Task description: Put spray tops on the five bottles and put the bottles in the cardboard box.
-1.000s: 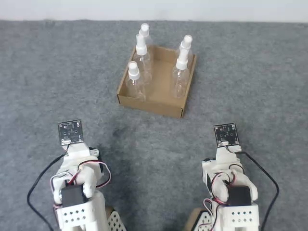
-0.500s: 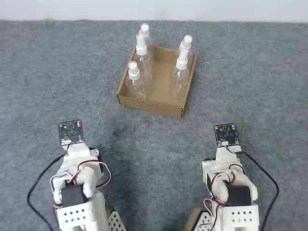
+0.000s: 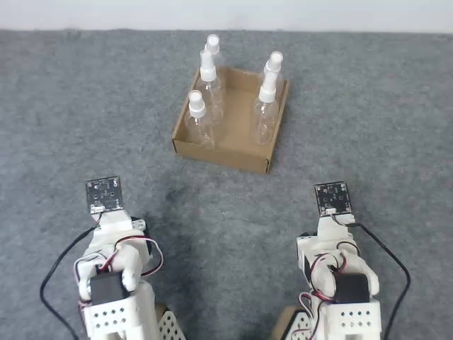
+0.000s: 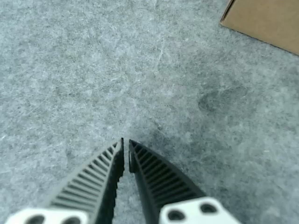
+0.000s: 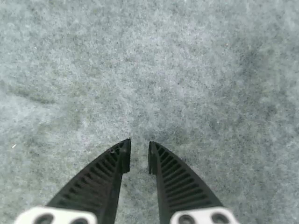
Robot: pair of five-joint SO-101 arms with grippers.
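Observation:
The cardboard box (image 3: 225, 154) stands at the far middle of the grey carpet, and a corner of the box (image 4: 266, 21) shows in the left wrist view. Several clear bottles with white spray tops stand upright in it: one at the near left (image 3: 197, 122), one behind it (image 3: 209, 86), and two along the right wall (image 3: 266, 110) (image 3: 272, 71). Another capped bottle (image 3: 212, 48) rises at the far left corner; whether it is inside the box I cannot tell. My left gripper (image 4: 125, 143) hangs shut and empty over bare carpet. My right gripper (image 5: 138, 148) is shut but for a thin slit, holding nothing.
Both arms sit folded at the near edge, the left arm (image 3: 113, 244) and the right arm (image 3: 333, 248), well short of the box. Grey carpet (image 3: 226, 205) lies bare between the arms and the box. A pale wall strip runs along the far edge.

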